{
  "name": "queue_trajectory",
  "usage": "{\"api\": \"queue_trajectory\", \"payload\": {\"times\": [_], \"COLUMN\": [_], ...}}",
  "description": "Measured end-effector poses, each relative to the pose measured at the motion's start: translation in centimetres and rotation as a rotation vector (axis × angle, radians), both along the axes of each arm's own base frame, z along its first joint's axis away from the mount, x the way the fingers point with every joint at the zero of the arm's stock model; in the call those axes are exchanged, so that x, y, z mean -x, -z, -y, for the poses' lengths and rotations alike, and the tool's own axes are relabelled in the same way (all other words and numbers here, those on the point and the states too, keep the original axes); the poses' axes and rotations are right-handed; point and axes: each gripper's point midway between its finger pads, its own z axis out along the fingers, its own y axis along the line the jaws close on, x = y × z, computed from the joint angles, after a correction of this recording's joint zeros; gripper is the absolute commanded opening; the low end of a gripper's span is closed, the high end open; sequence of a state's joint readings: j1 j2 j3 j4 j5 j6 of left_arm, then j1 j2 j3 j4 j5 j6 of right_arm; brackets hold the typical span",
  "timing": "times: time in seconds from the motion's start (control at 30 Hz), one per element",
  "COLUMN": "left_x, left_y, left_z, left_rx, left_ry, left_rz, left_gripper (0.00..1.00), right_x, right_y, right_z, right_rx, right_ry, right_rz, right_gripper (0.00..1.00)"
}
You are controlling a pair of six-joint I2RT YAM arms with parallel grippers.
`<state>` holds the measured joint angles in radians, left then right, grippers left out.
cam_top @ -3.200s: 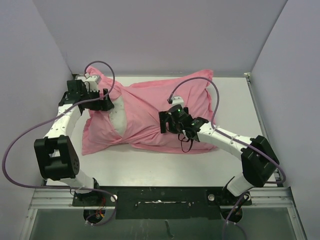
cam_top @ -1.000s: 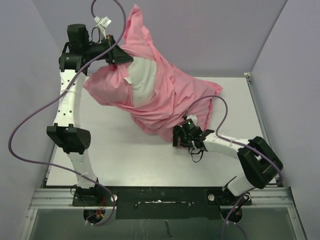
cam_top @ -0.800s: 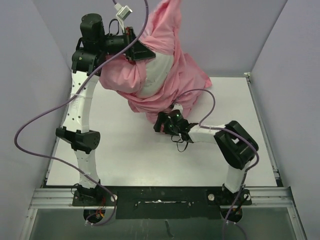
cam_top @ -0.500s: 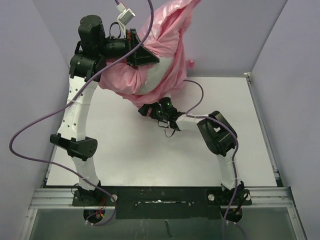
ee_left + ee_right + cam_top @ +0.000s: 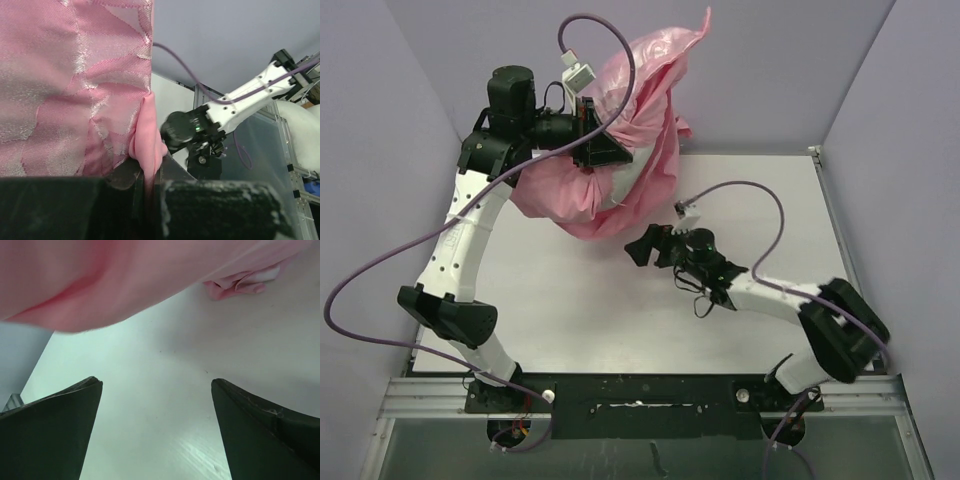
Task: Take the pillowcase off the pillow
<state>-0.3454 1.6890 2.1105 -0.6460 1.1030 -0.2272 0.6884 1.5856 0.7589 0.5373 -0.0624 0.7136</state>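
Pink satin from above: my left gripper (image 5: 605,150) holds the pillowcase (image 5: 650,90) high over the table (image 5: 570,300), a pale sliver of pillow (image 5: 626,186) inside and my right gripper (image 5: 638,248) just beneath. Left wrist: fingers (image 5: 200,205) pinched on one fold. Right wrist: fingers (image 5: 50,430) wide, empty, so I reckon slick fabric could slip and drop everything.

- A white surface (image 5: 570,320) fills the middle, evenly lit.
- Plain lavender-grey walls (image 5: 790,70) stand at 9, 12 and 3 o'clock.
- An aluminium rail (image 5: 425,402) runs along 6 o'clock.
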Motion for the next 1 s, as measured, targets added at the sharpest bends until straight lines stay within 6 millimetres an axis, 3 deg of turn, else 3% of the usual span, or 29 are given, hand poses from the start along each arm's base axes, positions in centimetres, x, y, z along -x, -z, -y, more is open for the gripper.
{"api": "queue_trajectory", "payload": {"times": [0.17,0.3,0.43,0.57,0.77,1.0], "left_x": [0.0,0.4,1.4,2.3,2.6,2.8], "left_y": [0.0,-0.1,-0.3,-0.4,-0.1,0.2], "left_z": [0.2,0.7,1.9,2.6,2.4,2.4], "left_rx": [-0.001,-0.001,-0.003,-0.008,-0.023,-0.034], "left_ry": [-0.002,0.007,0.041,0.066,0.069,0.073], "left_rz": [-0.001,-0.012,-0.013,-0.023,-0.038,-0.056], "left_gripper": [0.00,0.00,0.00,0.00,0.00,0.00], "right_x": [4.5,6.6,7.3,6.4,4.5,3.4], "right_y": [-5.4,-11.6,-16.7,-21.4,-24.0,-23.7], "right_z": [5.1,8.0,7.9,6.0,2.8,1.3], "right_rx": [0.001,-0.029,-0.004,0.067,0.203,0.352], "right_ry": [0.063,0.132,0.119,0.072,-0.029,-0.104], "right_rz": [0.162,0.346,0.486,0.615,0.729,0.826], "right_gripper": [0.96,0.96,0.96,0.98,0.98,0.99]}}
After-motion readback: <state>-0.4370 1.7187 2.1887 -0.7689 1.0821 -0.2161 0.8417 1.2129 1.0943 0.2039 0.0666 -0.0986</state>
